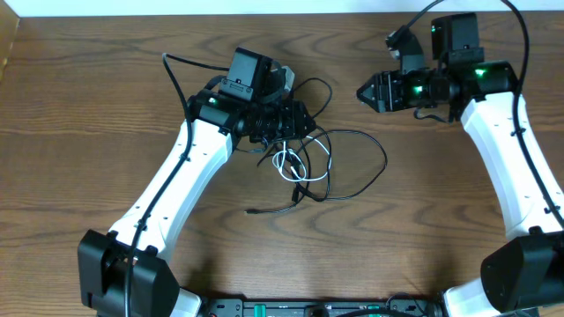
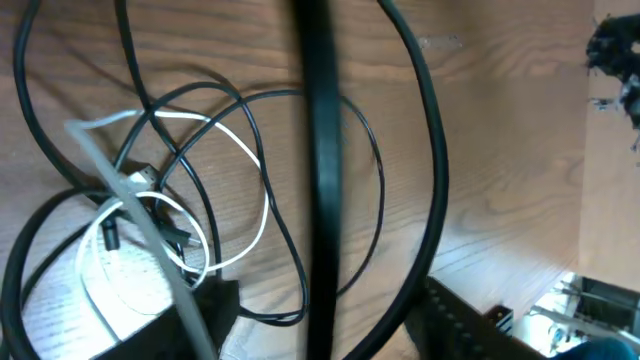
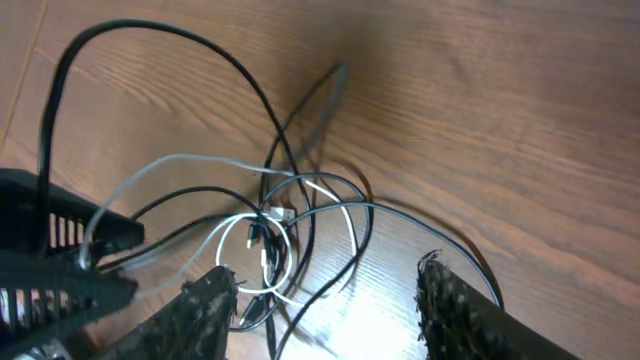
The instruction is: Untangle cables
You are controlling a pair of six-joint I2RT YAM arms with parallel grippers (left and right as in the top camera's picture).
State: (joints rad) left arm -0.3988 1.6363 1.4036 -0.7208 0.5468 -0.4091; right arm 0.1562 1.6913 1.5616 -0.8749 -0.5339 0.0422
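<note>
**A:** What takes up the most room?

**B:** A brown wood-grain table (image 1: 97, 106) fills the overhead view. Two white-shelled robot arms with black joints reach across it. The left arm (image 1: 176, 185) slants from the lower left up to the middle. The right arm (image 1: 511, 150) rises along the right edge and bends inward near the top.

**A:** And the grippers?

**B:** The left gripper (image 1: 300, 119) hangs over the upper edge of the tangle. In its own wrist view its dark fingers (image 2: 465, 320) sit apart at the bottom of the picture. A black cord (image 1: 284, 161) runs down between them, and I cannot tell whether either finger touches it. The right gripper (image 1: 364, 92) is well apart from the heap, up at the right and pointing toward it. Its rough black fingers (image 3: 210, 310) stand wide, with nothing gripped between them.

**A:** Where are the cables?

**B:** The thin black cords (image 1: 370, 163) lie in loose overlapping loops at the middle of the table, partly under the left gripper. The white-grey cord coils in small rings at the heart of the heap, and black loops cross it. One black cord trails out to the lower left. It ends in a small black plug (image 1: 251, 211) lying flat on the wood.
</note>
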